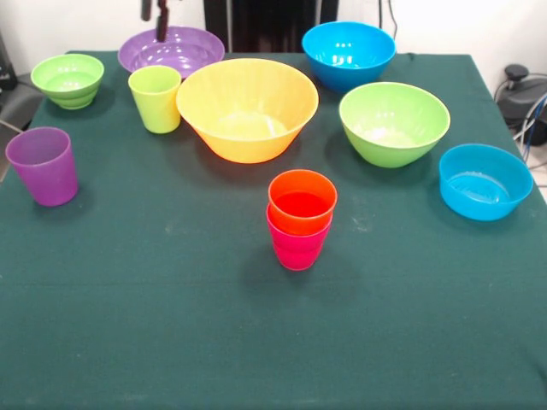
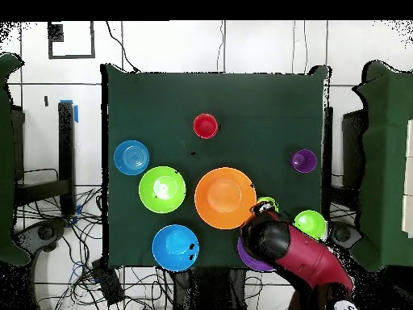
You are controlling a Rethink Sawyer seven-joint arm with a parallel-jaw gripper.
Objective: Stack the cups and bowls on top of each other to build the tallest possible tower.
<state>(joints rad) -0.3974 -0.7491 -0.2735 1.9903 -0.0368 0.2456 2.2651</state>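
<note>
In the front view the orange cup sits nested in the red-pink cup at the table's middle, forming a two-cup tower, which also shows in the overhead view. The lime green cup and the purple cup stand apart at the left. The large orange-yellow bowl, purple bowl, two blue bowls, medium lime green bowl and small ribbed lime green bowl stand separately. My gripper hangs at the top edge above the purple bowl, holding nothing that I can see.
In the overhead view my red and black arm reaches over the purple bowl and partly covers the lime green cup. The green tablecloth covers the table. Cables lie on the floor around it.
</note>
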